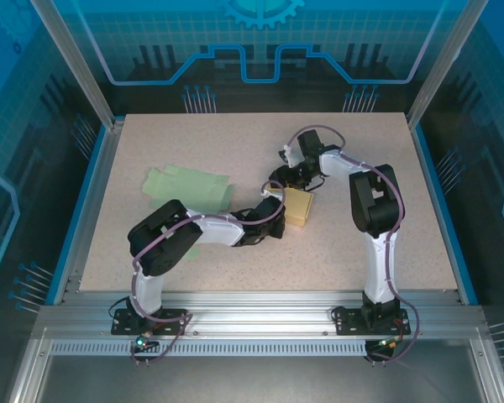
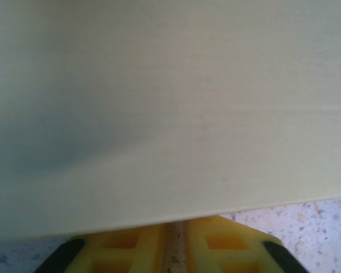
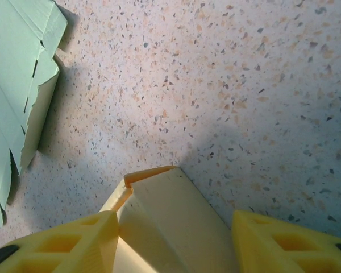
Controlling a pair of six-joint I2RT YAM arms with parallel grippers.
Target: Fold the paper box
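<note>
The cream paper box (image 1: 300, 206) sits mid-way across the speckled desk (image 1: 361, 134). It is smooth card with crisp creases. The right fingers (image 3: 62, 242) straddle one corner. The left fingers (image 2: 119, 247), nearly together, face a flat panel. I cannot tell if either pair grips. Flat green card (image 1: 189, 186) lies near on the left, and open desk runs to the right edge.
</note>
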